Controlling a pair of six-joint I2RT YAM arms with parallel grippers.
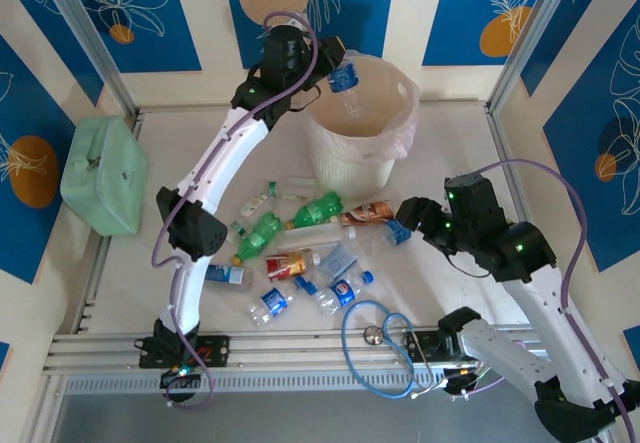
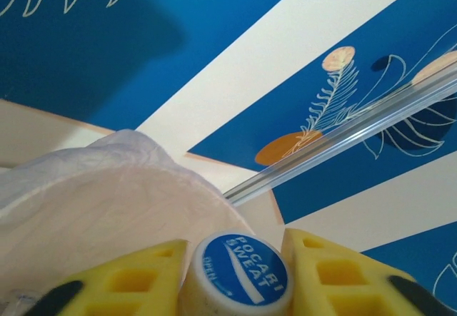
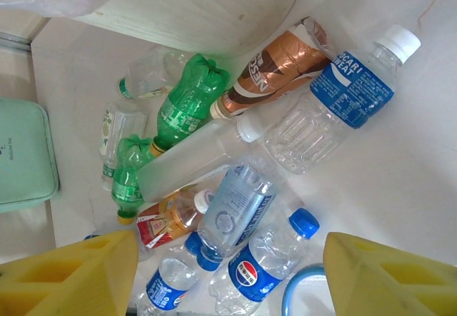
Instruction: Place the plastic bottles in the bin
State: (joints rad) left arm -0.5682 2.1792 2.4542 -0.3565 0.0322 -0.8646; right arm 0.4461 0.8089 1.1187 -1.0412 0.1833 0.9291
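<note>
The left gripper (image 2: 234,239) is closed on a clear plastic bottle with a blue label (image 1: 343,77). Its yellow pads (image 2: 136,277) sit against either side of the neck, and the round blue cap (image 2: 239,272), printed POCARI SWEAT, faces the wrist camera. This bottle hangs over the far-left part of the opening of the round cream-pink bin (image 1: 350,163). The bin is lined with a clear plastic bag (image 2: 107,202) and stands by the middle of the far edge of the white table (image 1: 450,153).

The right gripper (image 3: 230,237) is open, its yellow fingers (image 3: 78,273) wide apart with nothing between them. It hovers above the right end of the loose bottles, which lie at the table's centre, between the bin and the near edge.

The right wrist view shows eleven bottles there:
- two crumpled green bottles (image 3: 187,105) with yellow caps
- two clear bottles with dark blue labels and blue caps (image 3: 265,266)
- one clear bottle with a blue label and a white cap (image 3: 343,95)
- one pale-blue-labelled bottle (image 3: 235,209)
- one frosted white bottle (image 3: 189,162)
- one brown-wrapped bottle (image 3: 275,66)
- one orange-red-labelled bottle (image 3: 168,220)
- two small clear bottles (image 3: 114,127) at the pile's left

The top view adds another blue-labelled bottle (image 1: 226,275) just beside the left arm's elbow. Many of them touch or overlap.

A mint-green rectangular case (image 1: 105,173) sits at the table's left edge.
</note>
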